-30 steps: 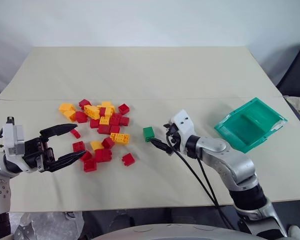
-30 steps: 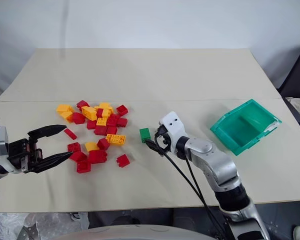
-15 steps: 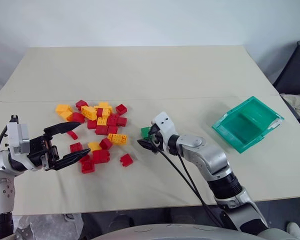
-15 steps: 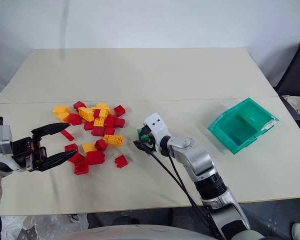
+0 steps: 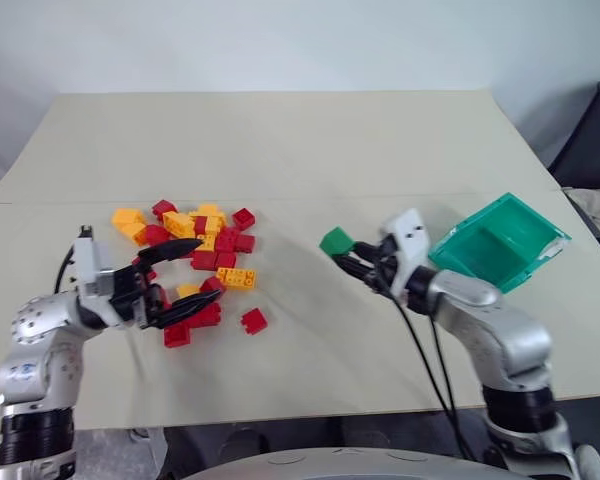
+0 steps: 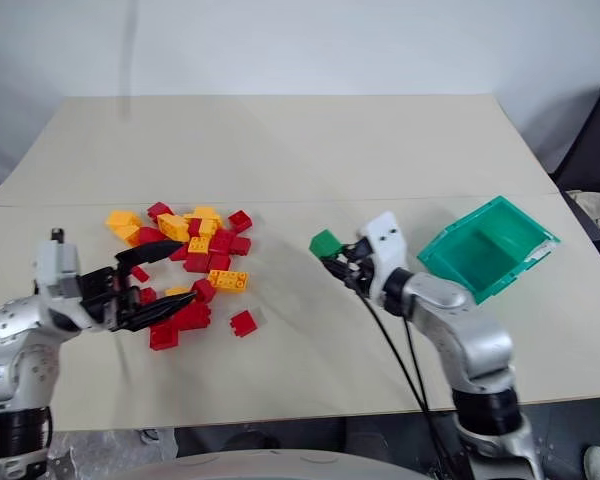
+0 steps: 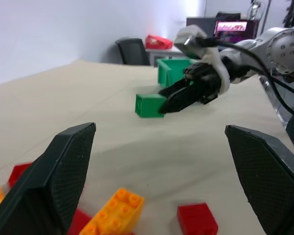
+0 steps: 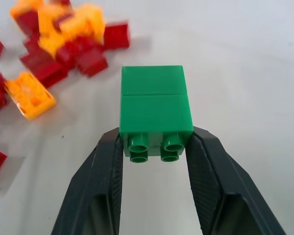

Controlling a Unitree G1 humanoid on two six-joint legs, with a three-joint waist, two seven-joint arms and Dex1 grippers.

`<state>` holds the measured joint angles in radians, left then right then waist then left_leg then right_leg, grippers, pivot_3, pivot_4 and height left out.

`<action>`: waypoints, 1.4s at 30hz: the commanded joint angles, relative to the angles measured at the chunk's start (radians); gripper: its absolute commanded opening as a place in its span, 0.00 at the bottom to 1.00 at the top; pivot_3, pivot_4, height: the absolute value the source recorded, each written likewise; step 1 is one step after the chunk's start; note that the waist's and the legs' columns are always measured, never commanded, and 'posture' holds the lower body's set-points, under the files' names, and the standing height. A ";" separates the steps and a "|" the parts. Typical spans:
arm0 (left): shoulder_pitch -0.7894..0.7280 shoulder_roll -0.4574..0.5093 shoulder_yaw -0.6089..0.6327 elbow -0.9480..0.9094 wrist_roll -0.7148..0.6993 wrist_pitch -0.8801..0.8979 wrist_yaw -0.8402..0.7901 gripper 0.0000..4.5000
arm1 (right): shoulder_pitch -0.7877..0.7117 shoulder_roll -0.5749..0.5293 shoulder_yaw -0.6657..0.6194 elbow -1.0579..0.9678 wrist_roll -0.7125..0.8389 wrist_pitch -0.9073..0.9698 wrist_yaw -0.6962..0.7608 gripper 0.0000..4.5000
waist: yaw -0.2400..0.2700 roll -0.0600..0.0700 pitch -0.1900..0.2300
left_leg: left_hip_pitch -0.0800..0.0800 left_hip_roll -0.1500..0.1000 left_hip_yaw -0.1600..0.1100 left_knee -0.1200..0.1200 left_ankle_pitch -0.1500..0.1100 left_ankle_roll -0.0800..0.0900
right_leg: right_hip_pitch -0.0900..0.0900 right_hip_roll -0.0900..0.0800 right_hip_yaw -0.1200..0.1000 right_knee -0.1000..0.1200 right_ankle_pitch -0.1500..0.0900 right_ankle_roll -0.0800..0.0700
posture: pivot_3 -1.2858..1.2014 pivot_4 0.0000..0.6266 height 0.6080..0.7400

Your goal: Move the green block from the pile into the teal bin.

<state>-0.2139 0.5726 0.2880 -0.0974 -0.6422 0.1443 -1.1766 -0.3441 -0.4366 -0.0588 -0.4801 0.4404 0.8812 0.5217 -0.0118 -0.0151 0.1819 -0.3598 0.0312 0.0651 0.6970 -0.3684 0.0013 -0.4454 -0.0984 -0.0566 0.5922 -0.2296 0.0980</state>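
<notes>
The right pincer point(image 5: 352, 256) is clamped on the small bright green studded plastic block point(image 5: 335, 241), which is held clear above the beige table point(image 5: 280, 140), studs facing back toward the wrist. The shallow translucent teal plastic bin point(image 5: 500, 243) lies at about 3 o'clock from the block, just beyond the right wrist, so the coming move is judged to be a carry in that direction, away from the loose pile of red and yellow-orange studded bricks point(image 5: 200, 260) at 9 o'clock. The left pincer point(image 5: 178, 283) stands wide apart, holding nothing, over the pile's near edge. The right arm is the nearer to the bin.
</notes>
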 commanded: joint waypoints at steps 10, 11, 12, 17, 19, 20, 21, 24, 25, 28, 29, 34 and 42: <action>-0.315 -0.164 -0.313 0.133 0.229 -0.065 0.088 1.00 | 0.128 -0.388 -0.422 0.018 -0.012 0.017 0.045 0.32 | 0.020 0.000 0.000 | 0.000 -0.001 0.002 0.002 0.000 0.001 | 0.001 0.001 0.001 -0.002 0.002 0.003 | 0.52 0.24 1.00; -0.331 -0.163 -0.326 0.142 0.244 -0.062 0.090 1.00 | 0.132 -0.415 -0.432 0.036 -0.014 0.009 0.053 0.32 | 0.023 0.000 0.000 | -0.001 -0.002 0.002 0.002 0.000 0.001 | 0.001 0.001 0.002 -0.002 0.002 0.003 | 0.52 0.24 1.00; -0.343 -0.161 -0.337 0.148 0.252 -0.060 0.086 1.00 | 0.134 -0.437 -0.437 0.052 -0.020 0.001 0.058 0.32 | 0.021 0.000 0.000 | 0.000 -0.002 0.002 0.002 0.000 0.001 | 0.001 0.001 0.002 -0.002 0.002 0.003 | 0.52 0.24 1.00; -0.378 -0.127 -0.386 0.149 0.296 -0.005 0.081 1.00 | 0.137 -0.510 -0.432 0.149 -0.068 -0.030 0.060 0.32 | 0.012 0.000 0.000 | 0.001 -0.001 0.003 0.001 0.000 0.002 | 0.001 0.003 0.004 -0.002 0.002 0.003 | 0.52 0.24 1.00; -0.397 -0.128 -0.363 0.161 0.256 0.037 0.080 1.00 | 0.123 -0.526 -0.410 0.196 -0.065 -0.006 0.072 0.49 | 0.013 0.000 0.000 | 0.001 -0.001 0.003 0.001 0.000 0.002 | 0.001 0.003 0.004 -0.002 0.002 0.003 | 0.52 0.24 1.00; -0.400 -0.131 -0.353 0.162 0.237 0.051 0.077 1.00 | 0.119 -0.530 -0.403 0.209 -0.062 -0.006 0.079 0.56 | 0.014 0.000 0.000 | 0.001 -0.001 0.003 0.002 0.000 0.002 | 0.001 0.002 0.004 -0.002 0.002 0.004 | 0.52 0.24 1.00; -0.401 -0.127 -0.345 0.162 0.235 0.061 0.082 1.00 | 0.113 -0.534 -0.390 0.218 -0.060 -0.012 0.087 0.63 | 0.014 0.000 0.000 | 0.001 -0.001 0.003 0.002 0.000 0.002 | 0.001 0.002 0.005 -0.002 0.002 0.004 | 0.52 0.24 1.00; -0.397 -0.106 -0.340 0.159 0.245 0.066 0.079 1.00 | 0.090 -0.539 -0.368 0.232 -0.059 -0.026 0.097 0.86 | 0.013 0.001 0.000 | 0.001 -0.001 0.003 0.002 0.000 0.002 | 0.001 0.002 0.005 -0.002 0.002 0.004 | 0.52 0.24 1.00; -0.397 -0.103 -0.324 0.154 0.232 0.088 0.094 1.00 | 0.084 -0.543 -0.364 0.239 -0.062 -0.032 0.101 0.93 | 0.013 0.001 0.000 | 0.001 -0.001 0.003 0.002 0.000 0.002 | 0.001 0.002 0.005 -0.002 0.002 0.004 | 0.52 0.24 1.00; -0.403 -0.104 -0.264 0.141 0.182 0.177 0.162 1.00 | 0.074 -0.556 -0.356 0.242 -0.064 -0.051 0.123 0.99 | 0.014 0.001 0.000 | 0.001 -0.001 0.002 0.002 0.000 0.002 | 0.001 0.002 0.005 -0.002 0.002 0.004 | 0.52 0.24 1.00; -0.399 -0.098 -0.233 0.130 0.167 0.209 0.197 1.00 | 0.065 -0.555 -0.353 0.227 -0.051 -0.051 0.134 0.99 | 0.014 0.001 0.000 | 0.001 -0.001 0.002 0.002 0.000 0.002 | 0.001 0.002 0.005 -0.002 0.002 0.004 | 0.52 0.24 1.00; -0.274 0.024 -0.058 0.030 0.075 0.324 0.227 1.00 | 0.037 -0.521 -0.267 0.096 0.075 -0.061 0.270 0.99 | 0.002 0.001 0.000 | 0.002 0.000 0.000 0.000 0.001 0.001 | 0.001 0.003 0.006 -0.002 0.002 0.004 | 0.52 0.24 1.00; -0.002 0.229 0.163 0.045 0.084 0.233 0.134 1.00 | 0.043 -0.554 -0.014 0.193 -0.025 -0.376 0.554 0.99 | 0.011 0.001 0.001 | 0.003 -0.002 0.000 0.001 -0.001 0.002 | 0.001 0.002 0.006 -0.002 0.002 0.003 | 0.52 0.24 1.00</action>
<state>-0.2344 0.7777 0.3838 -0.0530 -0.5454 0.4139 -1.0066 -0.2823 -0.9693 -0.0914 -0.3263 0.4521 0.5925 1.0122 -0.0010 -0.0140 0.1826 -0.3568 0.0295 0.0657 0.6984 -0.3701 0.0041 -0.4443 -0.0969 -0.0505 0.5899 -0.2279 0.1010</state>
